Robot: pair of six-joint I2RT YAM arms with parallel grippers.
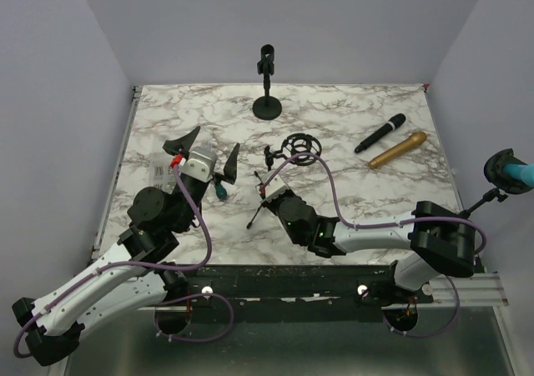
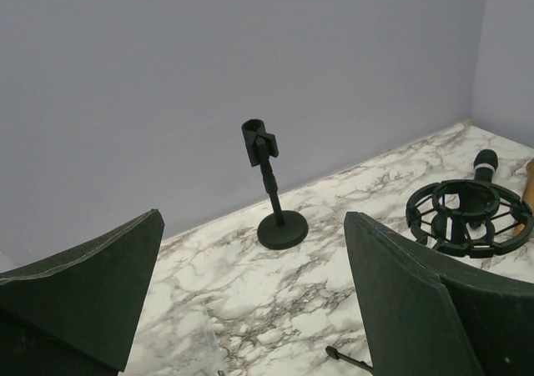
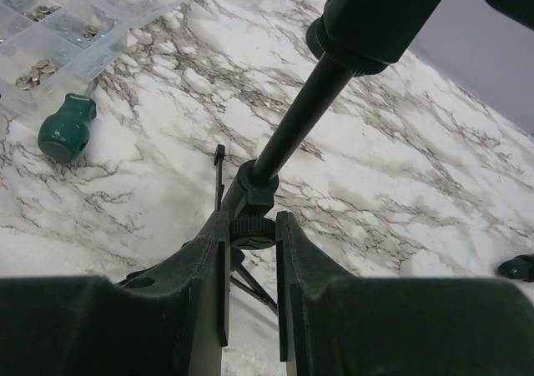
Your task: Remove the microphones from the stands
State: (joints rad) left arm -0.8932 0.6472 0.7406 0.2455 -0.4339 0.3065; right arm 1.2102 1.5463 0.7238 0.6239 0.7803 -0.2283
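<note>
The left claw (image 1: 217,138) hangs over the left part of the tabletop (image 1: 384,188), spread wide, with nothing between its fingers (image 2: 92,293) and touching nothing. Just below it lies a clear box (image 1: 161,170), close to the tabletop's left edge, and a green screwdriver (image 1: 219,190) lies just right of the box. Ahead of this claw, bare marble runs open to the stand (image 1: 267,101), which is upright on its round base near the rear edge and wall. Its clip is on top, and no mic is in it.

Right of the screwdriver, the right claw (image 3: 251,222) reaches in from the right, nearly pressed together. It pinches the knurled knob at the joint of a small tripod (image 1: 260,209), one finger on each side. The tripod's pole leans up and away from the pinch, and its thin legs splay on the marble beneath the claw. The shock mount (image 1: 299,147) sits just behind this claw; nothing is in its ring.

Farther right, both mics lie flat on the tabletop, well apart from the stand. The black mic (image 1: 380,132) is behind the gold mic (image 1: 398,149), side by side and slanted alike. Open marble lies between them and the right edge, and more along the near edge in front of them, crossed only by the right arm.
</note>
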